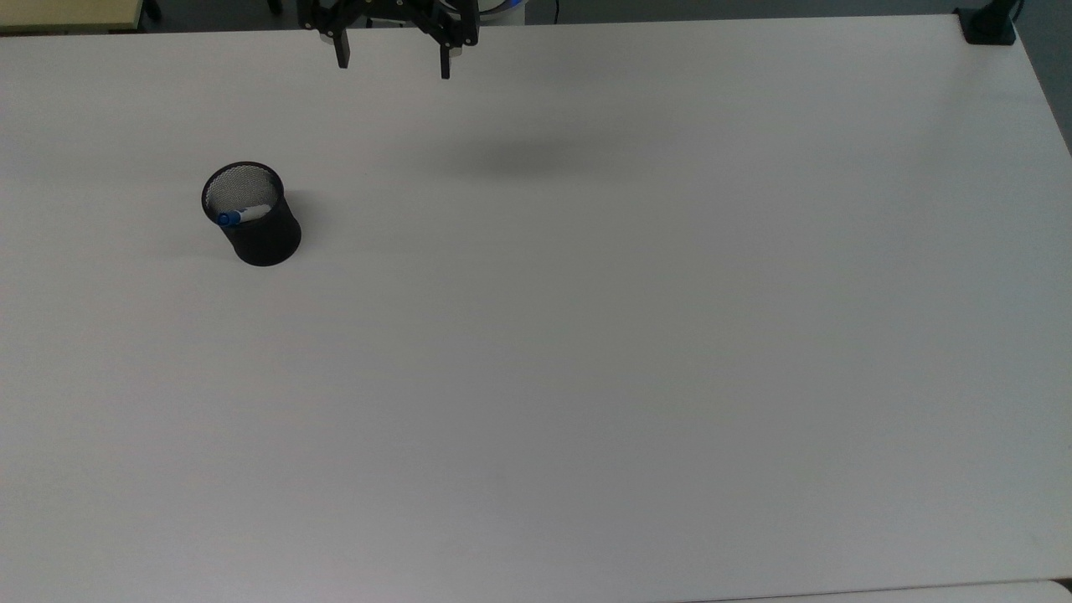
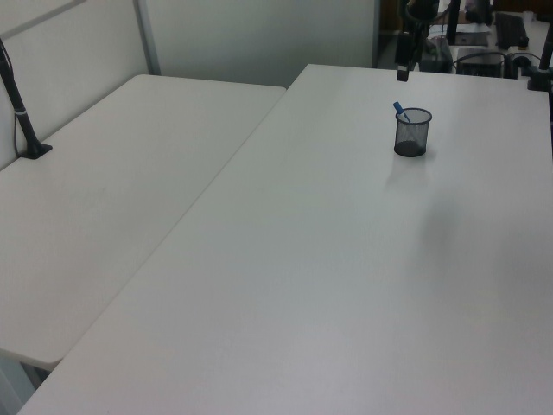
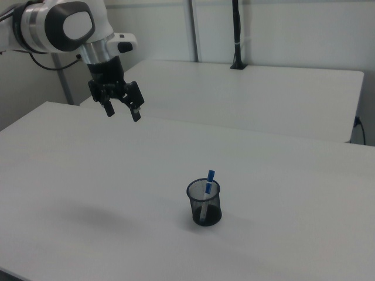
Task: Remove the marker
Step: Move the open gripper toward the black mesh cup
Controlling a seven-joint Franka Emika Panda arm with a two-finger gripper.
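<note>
The marker (image 3: 207,186) stands inside a black mesh cup (image 3: 204,205) on the white bench (image 1: 586,377), leaning against the rim so that its blue cap pokes just above the edge (the right view shows this best). In the top view the cup sits toward the top view's left, well apart from the pincer (image 1: 394,65), which hangs at the upper edge with its two fingers spread wide and nothing between them. In the right view the pincer (image 3: 123,111) hovers high above the bench, up and to the right view's left of the cup. Nothing else lies near the cup, so the approach looks free.

The task has not really started: the marker is still in the cup and the arm has yet to travel over and descend.

The risks come from how little of the marker shows above the rim. If the pincer comes down off-centre, a finger could strike the mesh wall and tip or slide the cup (it looks light and is not held down). A grasp on the slanted cap alone could slip, or the leaning marker could roll around the rim away from the fingers. Lifting at an angle could also drag the cup along if the barrel catches on the inside of the mesh.
</note>
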